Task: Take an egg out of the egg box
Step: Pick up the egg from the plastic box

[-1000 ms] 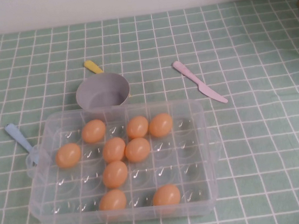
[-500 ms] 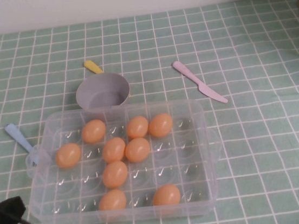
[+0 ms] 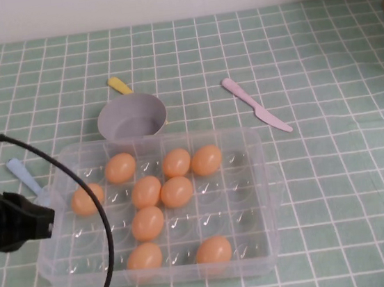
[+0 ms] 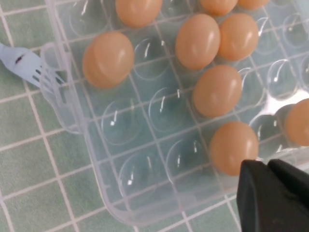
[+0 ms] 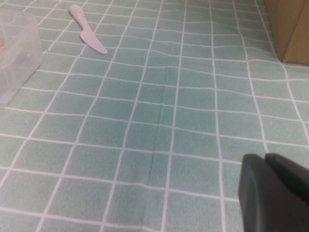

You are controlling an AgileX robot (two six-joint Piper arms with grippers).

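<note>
- Over the left edge of the egg box (image 3: 263, 177), your left gripper (image 4: 270, 166) hangs with its fingers pressed together and holding nothing; spread them before you descend.
- On the green checked counter (image 3: 337, 182), the clear box holds nine look-alike eggs, none yet lifted out.
- Choose the egg (image 3: 87, 199) at the box's left side: it sits alone in its dimple, with empty dimples around it, so the fingers can straddle it without nudging a neighbour.
- Come straight down, one finger on each side, and close gently; the shell is smooth and will likely slip if pinched off-centre.
- From the left wrist view, the lone egg (image 4: 107, 59) lies well apart from the fingers, while another egg sits just beside them.
- Your right gripper (image 5: 274, 159) is parked over bare counter, well away from the box, fingers together and empty; leave it there.
- Mind the blue fork (image 3: 27, 181) lying against the box's left tab.
</note>
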